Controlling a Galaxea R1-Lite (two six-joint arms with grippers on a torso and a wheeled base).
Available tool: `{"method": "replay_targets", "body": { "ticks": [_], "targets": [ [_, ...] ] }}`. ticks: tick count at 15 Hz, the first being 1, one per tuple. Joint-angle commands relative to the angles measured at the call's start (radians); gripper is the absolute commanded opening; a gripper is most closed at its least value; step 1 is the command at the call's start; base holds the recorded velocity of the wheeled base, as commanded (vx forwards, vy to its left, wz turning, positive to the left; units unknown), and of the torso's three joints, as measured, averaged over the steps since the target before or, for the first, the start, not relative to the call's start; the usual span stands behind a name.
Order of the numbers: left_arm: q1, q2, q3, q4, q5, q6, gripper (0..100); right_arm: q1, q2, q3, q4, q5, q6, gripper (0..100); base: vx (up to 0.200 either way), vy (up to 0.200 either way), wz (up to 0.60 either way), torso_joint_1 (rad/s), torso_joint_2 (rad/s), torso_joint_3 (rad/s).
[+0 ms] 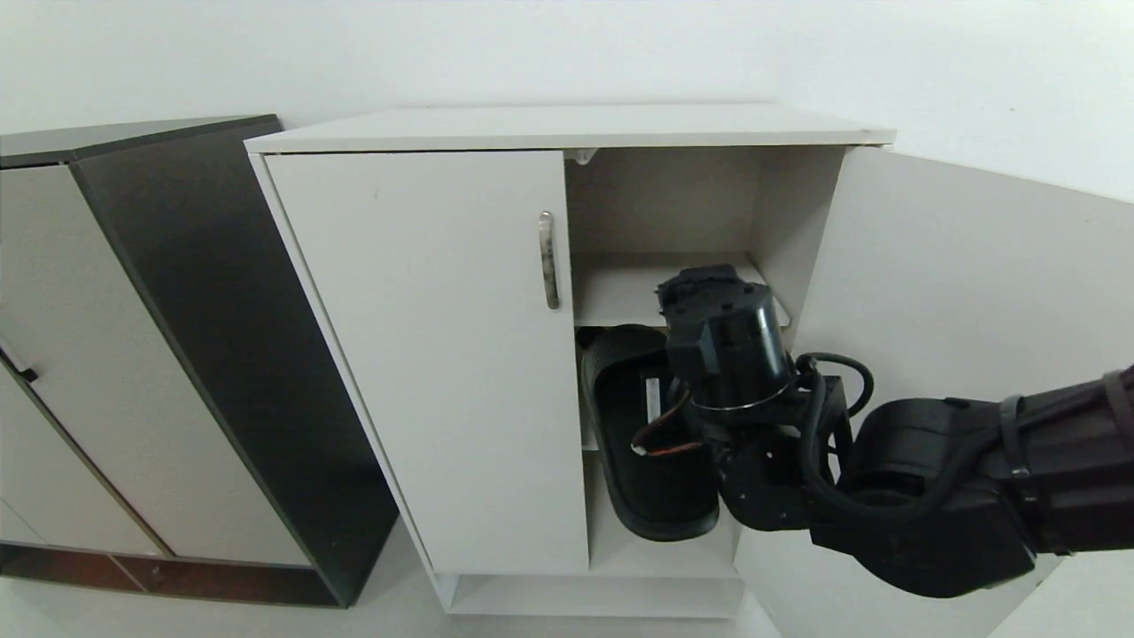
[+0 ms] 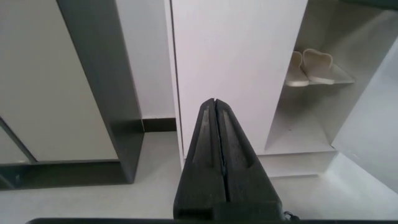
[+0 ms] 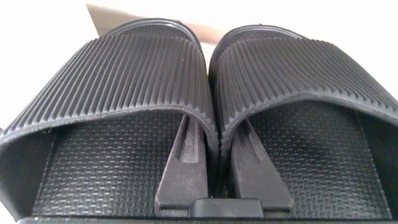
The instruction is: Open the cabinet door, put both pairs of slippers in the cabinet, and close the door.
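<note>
A white cabinet (image 1: 425, 354) stands with its right door (image 1: 957, 292) swung open and its left door closed. My right gripper (image 3: 214, 134) is shut on a pair of black ribbed slippers (image 3: 124, 68), one finger inside each, pinching their inner walls together. In the head view the black slippers (image 1: 638, 443) hang on end at the cabinet's opening, below the upper shelf (image 1: 620, 288). A pair of white slippers (image 2: 311, 65) lies on a shelf inside. My left gripper (image 2: 215, 102) is shut on nothing, low in front of the closed left door.
A dark-sided cabinet (image 1: 221, 354) stands a little apart from the white one's left side. The left door carries a metal handle (image 1: 549, 260) by the opening. The open right door juts out beside my right arm. Bare floor (image 2: 155, 180) lies before the cabinets.
</note>
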Motion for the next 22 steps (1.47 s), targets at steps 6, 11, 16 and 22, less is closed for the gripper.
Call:
{"method": "replay_targets", "body": {
  "ticks": [6, 11, 16, 22],
  "targets": [
    [0.0, 0.0, 0.0, 0.0, 0.0, 0.0, 0, -0.047, 0.056, -0.119, 0.029, -0.044, 0.006, 0, 0.0, 0.0, 0.0, 0.0, 0.0, 0.0],
    [0.0, 0.0, 0.0, 0.0, 0.0, 0.0, 0, -0.049, 0.076, -0.115, 0.021, -0.044, 0.004, 0, 0.0, 0.0, 0.0, 0.0, 0.0, 0.0],
    [0.002, 0.0, 0.0, 0.0, 0.0, 0.0, 0, -0.063, 0.076, -0.121, 0.02, -0.044, -0.005, 0, 0.16, 0.0, 0.0, 0.003, 0.0, 0.006],
    [0.0, 0.0, 0.0, 0.0, 0.0, 0.0, 0, -0.069, 0.076, -0.121, 0.02, -0.044, -0.005, 0, 0.2, 0.0, 0.0, 0.006, 0.0, 0.0]
  ]
}}
